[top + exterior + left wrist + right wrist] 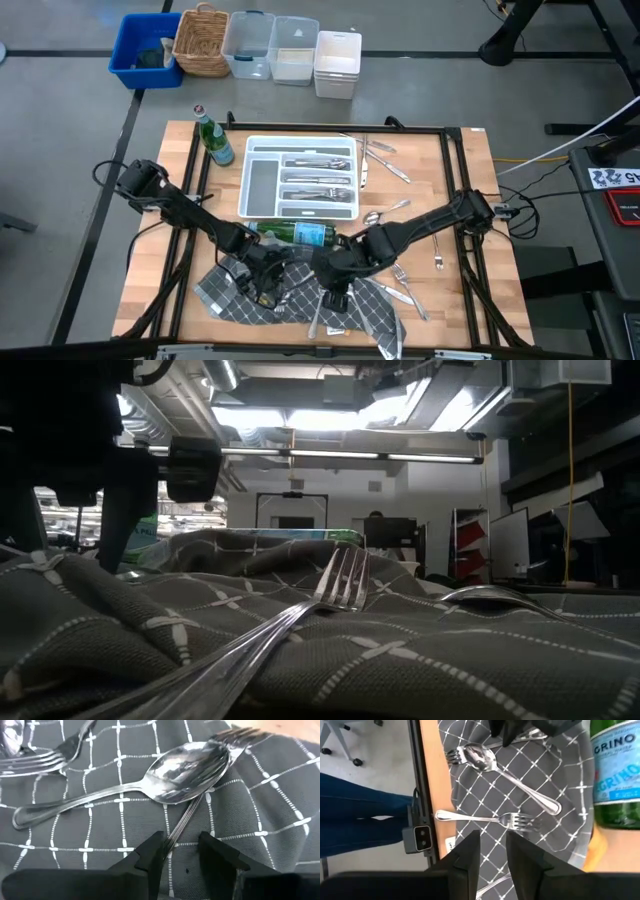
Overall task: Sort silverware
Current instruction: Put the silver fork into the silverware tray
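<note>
On a grey checked cloth point(300, 305) at the table's near edge lie a spoon point(185, 770) and, under its bowl, a fork point(235, 737). Another fork point(35, 762) lies beside them. My left gripper point(181, 851) is low over the cloth and open, with the first fork's handle point(182, 817) running in between its fingers. My right gripper point(494, 851) hangs open higher up over the cloth's near part, above a fork point(485, 817) and the spoon point(510, 777), with nothing between its fingers. More silverware fills the white tray point(300, 178). My left gripper comes down slanting at the fork's handle end. The handle point(172, 837) lies close beside one finger point(152, 852). I cannot tell whether it touches the finger.
A green bottle point(295, 235) lies between the cloth and the tray, and another point(213, 140) stands at the tray's far left. Loose silverware lies on the wood at the right point(400, 290) and far right point(385, 165). Bins and a basket point(200, 40) stand beyond the table.
</note>
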Available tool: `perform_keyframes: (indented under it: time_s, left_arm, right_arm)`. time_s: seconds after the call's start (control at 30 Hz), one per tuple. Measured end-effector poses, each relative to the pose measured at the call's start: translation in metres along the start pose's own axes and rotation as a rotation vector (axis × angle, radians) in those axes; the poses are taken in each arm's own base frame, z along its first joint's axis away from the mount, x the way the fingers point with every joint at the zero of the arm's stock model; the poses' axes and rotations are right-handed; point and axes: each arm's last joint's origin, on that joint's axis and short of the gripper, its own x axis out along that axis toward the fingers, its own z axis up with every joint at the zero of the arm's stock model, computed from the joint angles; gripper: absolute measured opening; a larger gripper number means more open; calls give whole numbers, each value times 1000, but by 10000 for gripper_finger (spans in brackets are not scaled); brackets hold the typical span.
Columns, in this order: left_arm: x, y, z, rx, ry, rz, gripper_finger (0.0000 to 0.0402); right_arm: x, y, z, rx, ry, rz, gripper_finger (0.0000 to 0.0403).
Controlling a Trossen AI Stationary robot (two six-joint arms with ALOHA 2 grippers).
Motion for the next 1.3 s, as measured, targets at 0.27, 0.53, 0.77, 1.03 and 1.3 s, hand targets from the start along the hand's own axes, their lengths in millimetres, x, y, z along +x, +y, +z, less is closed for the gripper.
perform_keyframes:
  time_s: [0.27, 0.53, 0.77, 1.03, 1.3]
  left_arm:
    - [-2, 3, 2, -22, -28, 19, 111]
    - [4, 6, -2, -120, -17, 20, 111]
    - [12, 4, -5, -121, 9, 4, 92]
    - [7, 4, -3, -152, 0, 10, 10]
    - [-11, 5, 1, -241, -30, 24, 4]
  right_arm:
    - [0, 7, -4, 34, -12, -7, 97]
    - [0, 6, -4, 35, -27, -25, 97]
    - [0, 6, -4, 35, -28, -24, 97]
    - [0, 6, -4, 34, -30, -22, 97]
    - [0, 6, -4, 33, -25, -25, 97]
